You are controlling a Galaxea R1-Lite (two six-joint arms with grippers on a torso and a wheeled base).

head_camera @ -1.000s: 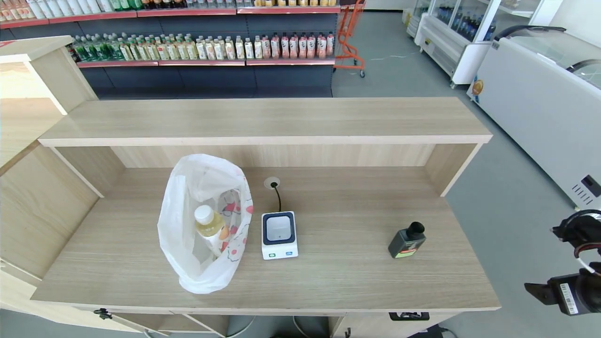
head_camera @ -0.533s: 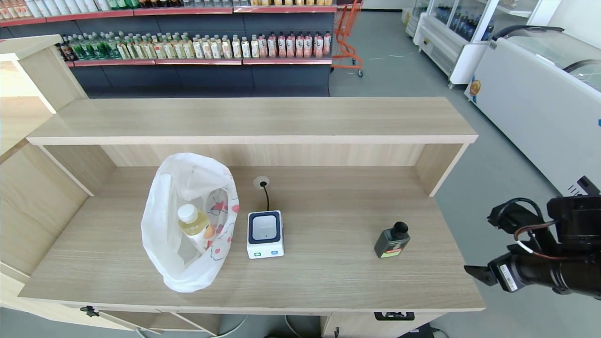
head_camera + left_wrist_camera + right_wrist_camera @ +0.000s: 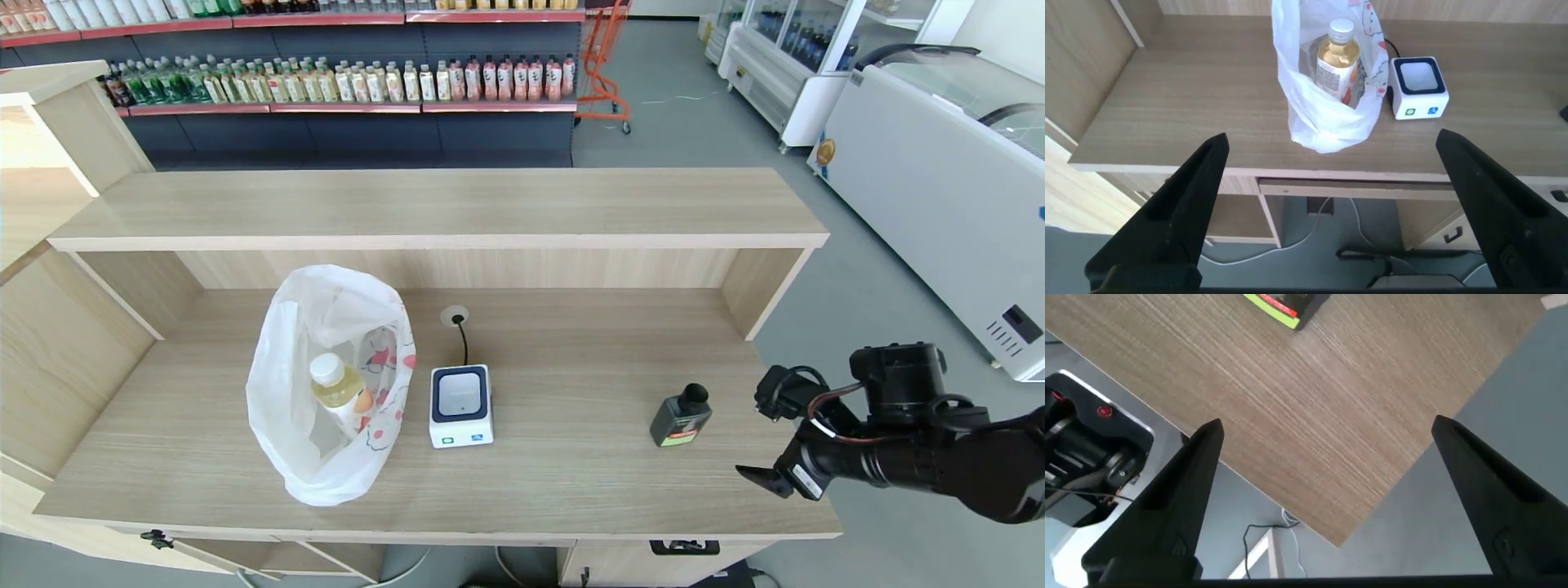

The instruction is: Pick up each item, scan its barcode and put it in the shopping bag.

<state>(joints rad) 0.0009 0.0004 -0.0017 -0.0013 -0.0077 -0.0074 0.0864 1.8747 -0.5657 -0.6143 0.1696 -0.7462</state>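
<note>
A small dark bottle (image 3: 682, 416) with a black cap and a red-green label lies on the right of the wooden counter (image 3: 571, 474). Its label edge (image 3: 1286, 304) shows in the right wrist view. My right gripper (image 3: 759, 465) hangs open over the counter's front right corner, right of the dark bottle and apart from it; its fingers (image 3: 1184, 506) hold nothing. A white shopping bag (image 3: 326, 384) stands at the left with a yellow drink bottle (image 3: 339, 392) inside. The white scanner (image 3: 461, 406) sits beside the bag. My left gripper (image 3: 1331, 212) is open, in front of the counter's edge below the bag (image 3: 1323, 106).
A raised shelf (image 3: 441, 208) and side walls enclose the counter's back and ends. The scanner's cable runs to a hole (image 3: 454, 315) behind it. A white freezer (image 3: 939, 180) stands on the floor at the right. Store shelves of drinks (image 3: 343, 82) line the far wall.
The head camera turned a little to the right early on. My right arm has swung in from the far right toward the counter's front right corner, nearer the dark bottle. Nothing on the counter moved.
</note>
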